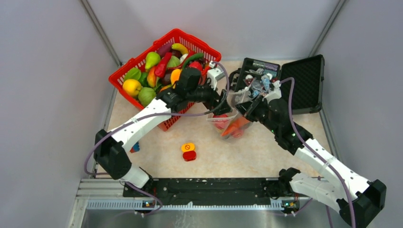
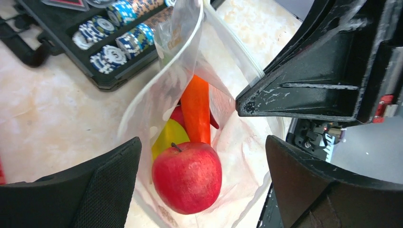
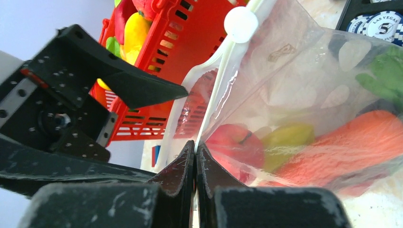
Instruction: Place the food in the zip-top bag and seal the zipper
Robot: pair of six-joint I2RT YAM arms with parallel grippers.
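I work in a lab test booth: plain grey panels [image 1: 43, 71] box in my tabletop [image 1: 259, 156], aluminium rail [image 1: 190, 204] along its near edge.

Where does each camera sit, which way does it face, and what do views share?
Top external: above and behind the bases, looking down at the table; both arms show, left gripper and right gripper both at the zip-top bag.
Left wrist: above the bag's mouth, looking down inside at a red apple; its own open fingers frame it.
Right wrist: beside the bag's mouth, facing the red basket; its own fingers are shut on the bag's edge.
Shared: both wrist views show the apple and the other gripper.
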